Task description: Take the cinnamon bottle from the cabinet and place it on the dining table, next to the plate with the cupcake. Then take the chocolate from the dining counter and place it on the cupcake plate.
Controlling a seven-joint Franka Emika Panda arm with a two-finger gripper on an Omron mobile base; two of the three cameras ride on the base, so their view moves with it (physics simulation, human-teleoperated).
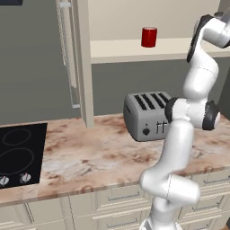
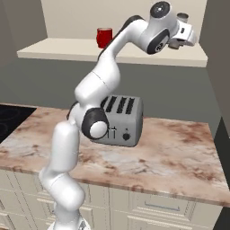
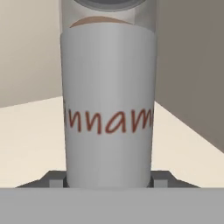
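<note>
**Jar clamped on the cabinet shelf**

The two finger tips (image 3: 56,178) press either side of the cinnamon bottle (image 3: 108,109), so the gripper (image 2: 179,41) is closed on it, low on the label. It stands upright on the cabinet (image 2: 134,56) shelf, well apart from the red can (image 1: 149,37). A hasty pull-out could tilt the jar in that low hold, or knock it on the side wall close by
</note>
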